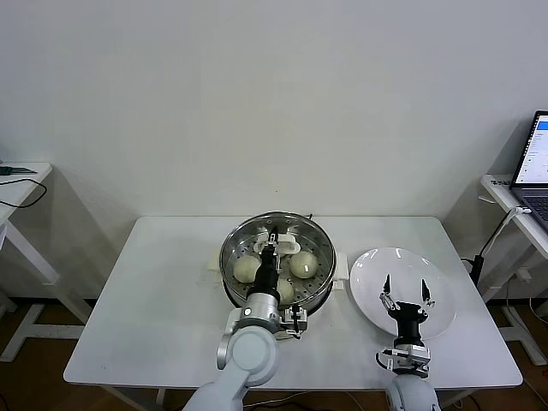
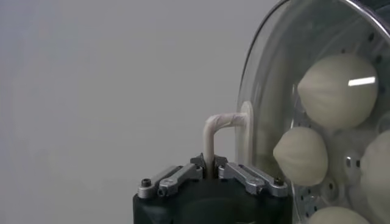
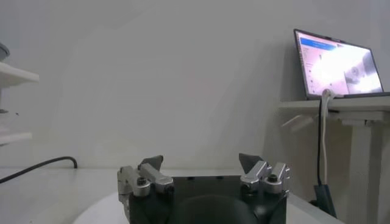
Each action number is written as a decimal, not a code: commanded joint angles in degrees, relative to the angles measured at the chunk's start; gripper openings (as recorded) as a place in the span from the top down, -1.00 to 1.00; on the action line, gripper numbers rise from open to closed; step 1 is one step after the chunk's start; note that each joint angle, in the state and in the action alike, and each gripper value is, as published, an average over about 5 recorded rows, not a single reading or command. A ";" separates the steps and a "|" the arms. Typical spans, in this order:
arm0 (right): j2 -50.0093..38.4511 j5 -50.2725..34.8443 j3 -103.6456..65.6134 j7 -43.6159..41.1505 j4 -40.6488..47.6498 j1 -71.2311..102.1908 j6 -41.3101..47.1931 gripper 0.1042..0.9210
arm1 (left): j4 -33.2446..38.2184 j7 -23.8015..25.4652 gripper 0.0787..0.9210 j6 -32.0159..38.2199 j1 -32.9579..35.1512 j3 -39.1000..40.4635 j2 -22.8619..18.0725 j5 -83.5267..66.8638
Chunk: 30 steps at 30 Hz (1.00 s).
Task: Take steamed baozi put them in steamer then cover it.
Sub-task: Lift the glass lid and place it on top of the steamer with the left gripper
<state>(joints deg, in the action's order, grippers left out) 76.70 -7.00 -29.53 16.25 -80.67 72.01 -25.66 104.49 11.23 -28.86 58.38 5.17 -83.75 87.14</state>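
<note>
The steamer [image 1: 324, 233], a shiny steel pot with cream side handles, stands mid-table. The clear glass cover [image 1: 257, 235] lies over its top. My left gripper [image 1: 274, 249] reaches in from the near side and is shut on the cover's cream-white handle [image 2: 219, 123]; the left wrist view shows the left gripper [image 2: 210, 165] with its jaws pinching the handle's post. Through the glass I see baozi [image 1: 246, 269] [image 2: 337, 90] on the perforated tray, three in the head view. My right gripper [image 1: 406, 284] [image 3: 201, 161] hangs open and empty over the white plate [image 1: 370, 272].
The white plate [image 3: 100, 210] lies right of the steamer, nothing on it. A laptop [image 1: 536, 161] [image 3: 338, 64] sits on a side table at the far right with a cable hanging down. Another small table [image 1: 21, 181] stands at the far left.
</note>
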 commanded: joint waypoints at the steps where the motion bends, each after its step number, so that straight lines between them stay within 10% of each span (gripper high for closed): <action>1: 0.08 -0.01 0.06 -0.03 -0.11 -0.05 0.07 -0.76 | -1.11 -0.55 0.74 0.26 -0.15 0.20 -0.65 0.89; 30: 0.10 -0.12 0.01 0.03 -0.15 -0.32 0.08 -0.76 | -1.75 0.66 0.74 0.57 0.27 -0.10 -0.43 2.72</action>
<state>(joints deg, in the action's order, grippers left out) 76.77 -7.09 -29.53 16.22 -80.87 71.72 -25.54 102.82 11.22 -28.10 58.53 5.02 -84.25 89.67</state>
